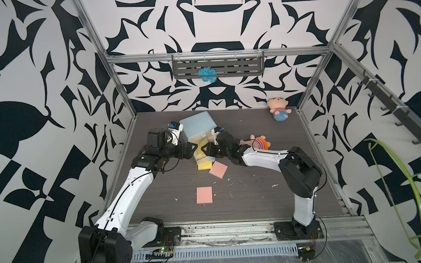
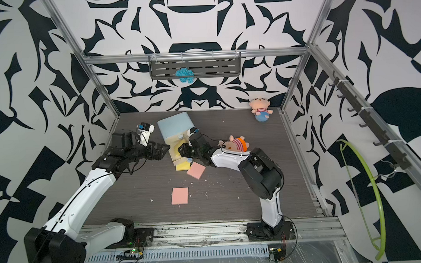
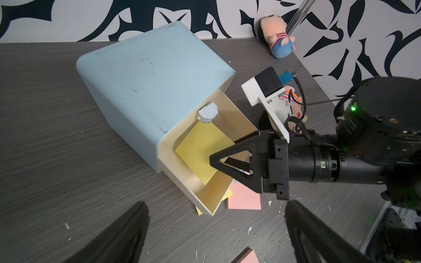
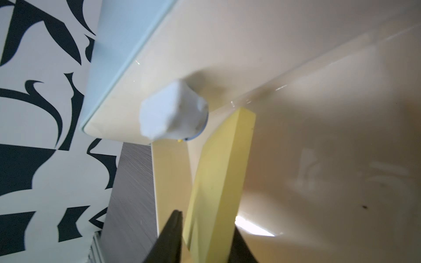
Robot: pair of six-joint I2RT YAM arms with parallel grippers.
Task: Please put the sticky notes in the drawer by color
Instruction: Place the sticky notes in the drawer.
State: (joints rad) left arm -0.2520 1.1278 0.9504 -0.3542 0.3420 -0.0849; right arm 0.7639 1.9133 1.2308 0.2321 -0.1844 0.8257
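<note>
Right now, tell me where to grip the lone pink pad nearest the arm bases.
Take the pink pad by its two long edges, coming straight down. It lies flat on the table, apart from the rest, so only thin edges are likely graspable.

The open drawer (image 3: 182, 182) covers part of a yellow pad (image 1: 203, 166); the view's edge crops a pink pad (image 3: 247, 257).

White arm links (image 1: 134, 187), black triangular fingers (image 3: 256, 182)
</note>
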